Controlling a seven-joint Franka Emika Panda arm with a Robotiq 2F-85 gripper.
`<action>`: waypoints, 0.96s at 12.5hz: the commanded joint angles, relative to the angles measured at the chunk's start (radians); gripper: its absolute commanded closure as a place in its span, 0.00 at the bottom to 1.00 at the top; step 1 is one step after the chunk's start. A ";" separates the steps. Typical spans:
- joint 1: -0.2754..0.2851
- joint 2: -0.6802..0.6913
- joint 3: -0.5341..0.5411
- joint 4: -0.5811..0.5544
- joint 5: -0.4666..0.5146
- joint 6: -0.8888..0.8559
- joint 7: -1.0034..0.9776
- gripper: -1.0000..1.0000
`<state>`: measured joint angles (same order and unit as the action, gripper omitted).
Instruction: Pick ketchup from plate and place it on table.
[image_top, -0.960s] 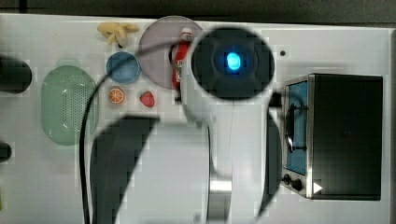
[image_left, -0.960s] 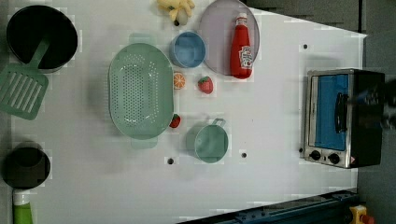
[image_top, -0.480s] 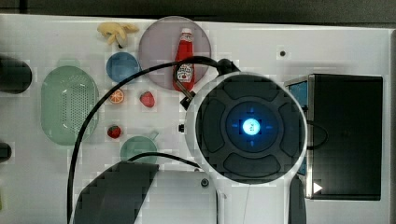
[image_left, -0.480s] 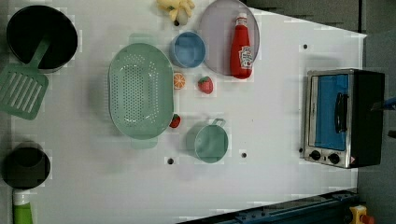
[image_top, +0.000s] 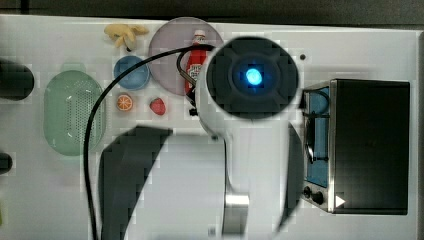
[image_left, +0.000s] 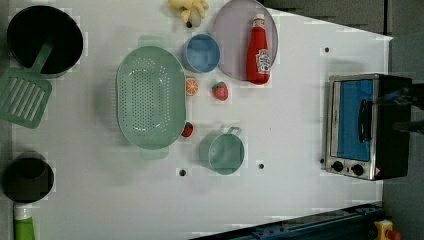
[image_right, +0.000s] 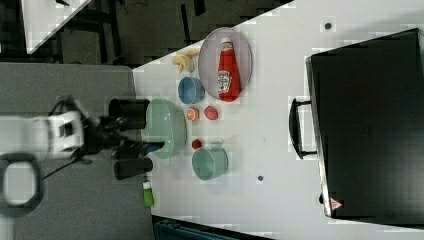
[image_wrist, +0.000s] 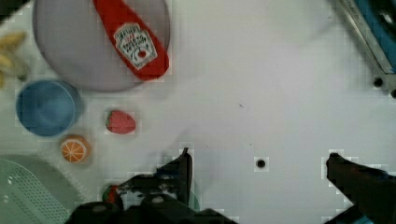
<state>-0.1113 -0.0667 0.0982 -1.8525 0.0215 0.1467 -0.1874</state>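
Observation:
The ketchup (image_left: 258, 51), a red squeeze bottle with a white cap and label, lies flat on the pale lilac plate (image_left: 232, 30) at the back of the white table (image_left: 300, 190). The wrist view shows the ketchup (image_wrist: 136, 43) on the plate (image_wrist: 79, 60), with my gripper (image_wrist: 261, 165) open wide above bare table, well apart from the bottle. One dark finger (image_wrist: 183, 169) is nearer the strawberry. Nothing is between the fingers. In the top view my arm's round body (image_top: 252, 77) covers the plate's (image_top: 167, 50) right side and the lower end of the ketchup (image_top: 196, 59).
A blue bowl (image_left: 201, 53), an orange slice (image_left: 192, 86) and a strawberry (image_left: 219, 91) lie beside the plate. The green perforated basket (image_left: 150, 97) and a teal cup (image_left: 226, 152) sit further off. A toaster oven (image_left: 367, 127) stands at the left view's right.
In the top view my arm's body has shifted up and a little left, and it now hides part of the plate and bottle. The ketchup has not moved.

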 joint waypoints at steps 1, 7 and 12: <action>0.012 0.077 0.006 0.002 0.002 0.047 -0.151 0.00; 0.033 0.266 0.038 0.030 0.001 0.192 -0.172 0.00; 0.046 0.412 0.042 0.051 -0.016 0.360 -0.325 0.00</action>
<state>-0.0784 0.3457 0.1317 -1.8174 0.0009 0.5015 -0.4170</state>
